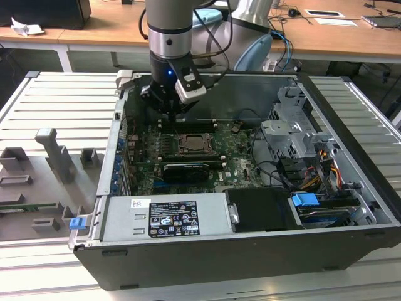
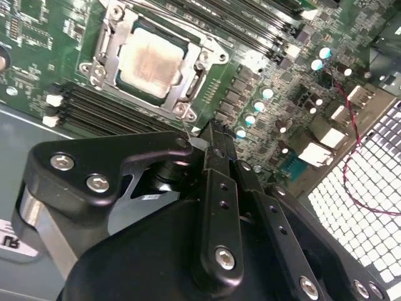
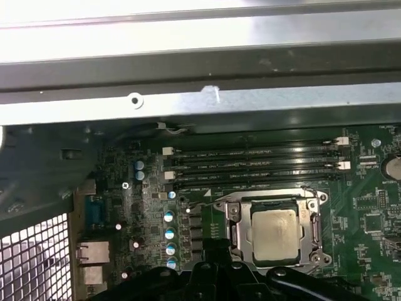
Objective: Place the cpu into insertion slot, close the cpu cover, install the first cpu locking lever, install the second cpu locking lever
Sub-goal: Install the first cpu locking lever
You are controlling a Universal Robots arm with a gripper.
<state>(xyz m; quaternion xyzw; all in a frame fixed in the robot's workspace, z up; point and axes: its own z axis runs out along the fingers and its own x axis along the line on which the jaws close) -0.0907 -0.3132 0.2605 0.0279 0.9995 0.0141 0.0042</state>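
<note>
The cpu (image 3: 274, 233) is seen as a small flat square with a pale silvery-beige top, seated in the slot (image 3: 234, 233) on the green board (image 1: 237, 160). In the second wrist view a faint brownish tint is shown across its middle. The cover (image 3: 270, 202), a thin silvery frame with a cut-out middle, is laid flat around the cpu, so that the chip's top is left bare. Long black memory slots (image 3: 250, 164) are ranged just beside the socket.

The arm is brought down from above into the open case (image 1: 188, 266). The gripper (image 2: 213, 128) is held over the board near one corner of the socket, apart from the cpu and the cover. Its black fingers (image 2: 217, 188) are drawn together at the tips, and nothing is gripped between them.

The case is laid on its side on a table (image 1: 56, 100) of pale metal slats. A grey power supply (image 1: 166, 216) is set along the near edge and a metal drive cage (image 1: 294, 132) at the exterior view's right. Grey fixtures (image 1: 56, 157) are stood on the table at the exterior view's left, and wooden desks (image 1: 326, 31) are seen behind.
</note>
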